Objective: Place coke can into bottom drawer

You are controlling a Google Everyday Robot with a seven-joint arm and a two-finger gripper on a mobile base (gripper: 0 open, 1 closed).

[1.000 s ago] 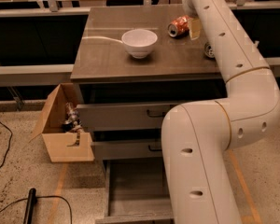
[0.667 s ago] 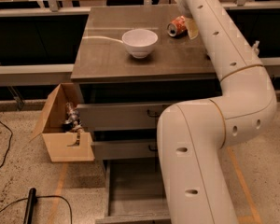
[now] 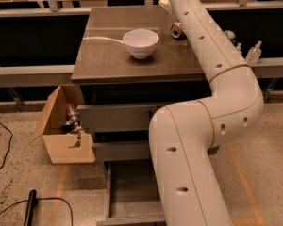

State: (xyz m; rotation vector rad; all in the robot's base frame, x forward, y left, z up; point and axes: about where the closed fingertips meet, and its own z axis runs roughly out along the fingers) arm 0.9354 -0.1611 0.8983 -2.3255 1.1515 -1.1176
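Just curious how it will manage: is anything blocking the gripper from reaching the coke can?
Nothing visible does. The gripper, mostly hidden behind the arm, is just up-left of the coke can in the picture. The white bowl sits apart, further left.

A white bowl (image 3: 140, 42) sits on the cabinet top (image 3: 108, 58), an open cardboard box (image 3: 68, 145) on the floor (image 3: 19, 182) alongside.

Speckled stone floor (image 3: 19, 182) marked with orange tape lines (image 3: 243, 182), grey cabinet (image 3: 108, 55) with dark wood-grain top backed by a long grey rail (image 3: 28, 74), open cardboard box (image 3: 61, 142) at its left; my pincer (image 3: 164, 4) sits at the top's far edge, mostly behind my arm.
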